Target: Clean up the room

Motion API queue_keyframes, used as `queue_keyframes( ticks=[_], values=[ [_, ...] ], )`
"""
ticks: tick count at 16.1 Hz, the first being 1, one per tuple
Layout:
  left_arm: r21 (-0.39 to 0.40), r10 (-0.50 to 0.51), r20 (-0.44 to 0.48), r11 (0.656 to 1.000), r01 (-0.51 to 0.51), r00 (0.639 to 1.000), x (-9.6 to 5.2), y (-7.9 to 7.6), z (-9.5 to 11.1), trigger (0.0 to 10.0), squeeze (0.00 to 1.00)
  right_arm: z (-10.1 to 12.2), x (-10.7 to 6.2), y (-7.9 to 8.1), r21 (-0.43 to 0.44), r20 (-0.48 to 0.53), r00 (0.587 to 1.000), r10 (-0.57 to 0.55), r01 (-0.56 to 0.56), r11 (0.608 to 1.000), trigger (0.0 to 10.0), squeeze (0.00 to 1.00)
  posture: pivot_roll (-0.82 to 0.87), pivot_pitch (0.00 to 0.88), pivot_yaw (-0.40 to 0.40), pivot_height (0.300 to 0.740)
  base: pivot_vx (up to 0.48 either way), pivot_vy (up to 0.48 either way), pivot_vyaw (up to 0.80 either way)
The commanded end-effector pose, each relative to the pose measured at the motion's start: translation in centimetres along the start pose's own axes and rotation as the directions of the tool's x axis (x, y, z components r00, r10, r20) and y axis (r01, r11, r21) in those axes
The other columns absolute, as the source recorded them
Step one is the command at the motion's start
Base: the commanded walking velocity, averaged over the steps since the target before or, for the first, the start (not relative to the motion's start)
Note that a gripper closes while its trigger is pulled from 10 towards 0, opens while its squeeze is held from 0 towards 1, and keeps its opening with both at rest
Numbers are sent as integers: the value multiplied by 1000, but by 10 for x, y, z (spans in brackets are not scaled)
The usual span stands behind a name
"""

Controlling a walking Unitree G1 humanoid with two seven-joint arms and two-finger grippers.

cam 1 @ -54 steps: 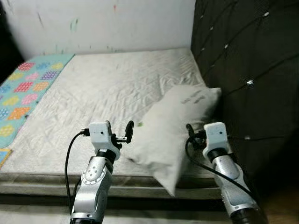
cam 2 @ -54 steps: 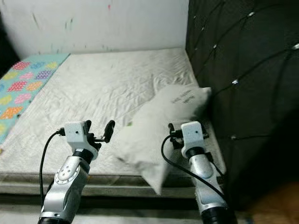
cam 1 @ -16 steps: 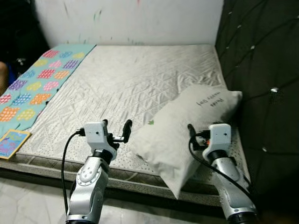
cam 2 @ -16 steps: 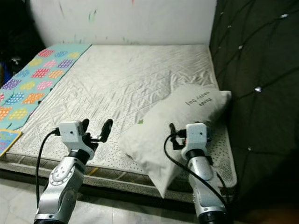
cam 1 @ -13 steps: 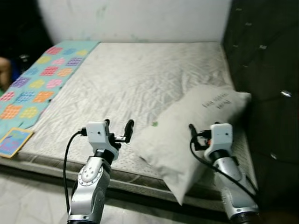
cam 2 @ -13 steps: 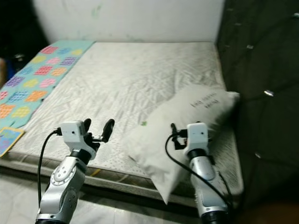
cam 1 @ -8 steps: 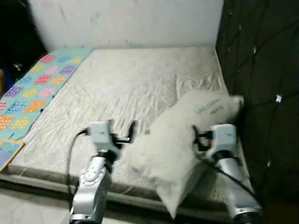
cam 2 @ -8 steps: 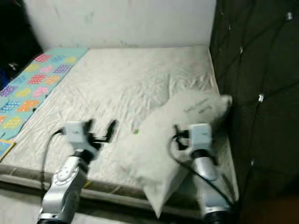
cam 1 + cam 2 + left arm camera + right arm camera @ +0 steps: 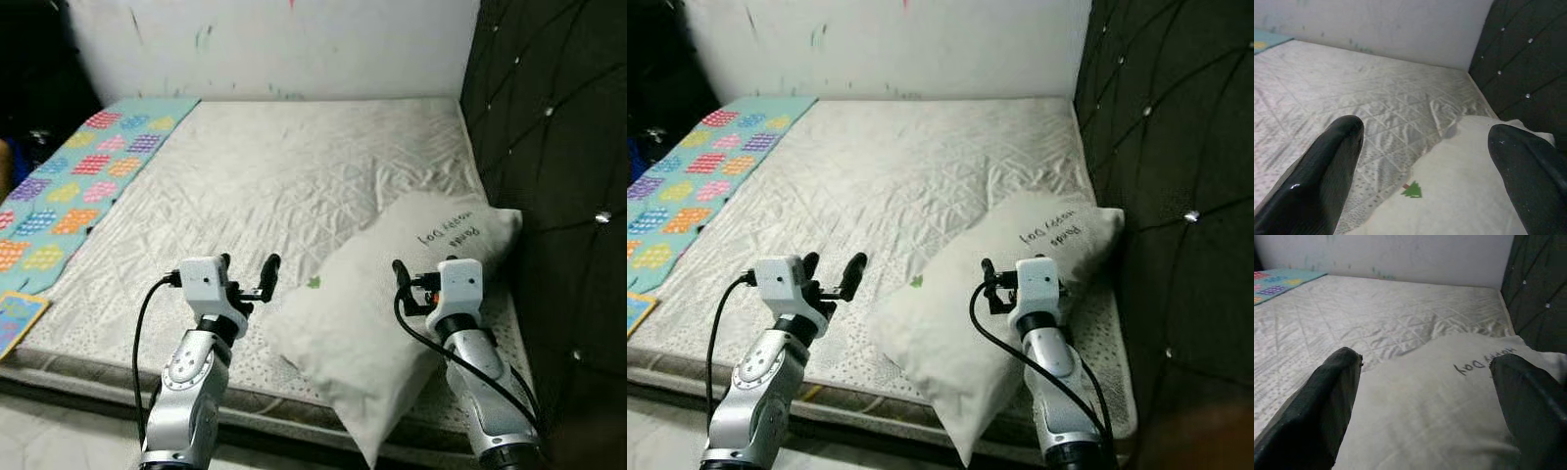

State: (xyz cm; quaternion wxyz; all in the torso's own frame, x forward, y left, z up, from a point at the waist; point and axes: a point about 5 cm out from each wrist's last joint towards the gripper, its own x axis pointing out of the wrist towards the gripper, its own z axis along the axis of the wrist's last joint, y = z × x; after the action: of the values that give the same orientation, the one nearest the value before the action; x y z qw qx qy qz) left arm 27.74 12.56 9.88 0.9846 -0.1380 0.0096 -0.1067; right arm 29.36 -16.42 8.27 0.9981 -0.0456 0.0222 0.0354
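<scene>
Pillow point(image 9: 392, 294) lies askew at the near right of the mattress point(image 9: 255, 186), its near corner hanging over the edge, and your view has swung back to steady after the blur of half a second ago, so you stand squared to it. Left gripper point(image 9: 247, 266) hovers just left of it and right gripper point(image 9: 1004, 279) over its right part, fingers of both apart, nothing held. Quilted mattress lies bare to the white wall point(image 9: 294, 44), with a patterned mat point(image 9: 69, 186) at far left and a dark tufted headboard point(image 9: 558, 147) on the right.

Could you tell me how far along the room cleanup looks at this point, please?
Early. Done: nothing obvious. In hand: both the left gripper and right gripper are raised, jaws open and empty, before the pillow. Left: the pillow lies askew, overhanging the mattress edge, ungrasped.
</scene>
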Motion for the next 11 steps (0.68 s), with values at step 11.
queue_keyframes(
  ticks=[11],
  values=[
    [36, 47, 7, 998, -48, 999, 14, 14, 8, 10000, 0, -9, 12, 2, 16, -64, 998, 2, -1, 1000, 10000, 0, -171, 0, 43, 740, 0, 0, -509]
  ],
)
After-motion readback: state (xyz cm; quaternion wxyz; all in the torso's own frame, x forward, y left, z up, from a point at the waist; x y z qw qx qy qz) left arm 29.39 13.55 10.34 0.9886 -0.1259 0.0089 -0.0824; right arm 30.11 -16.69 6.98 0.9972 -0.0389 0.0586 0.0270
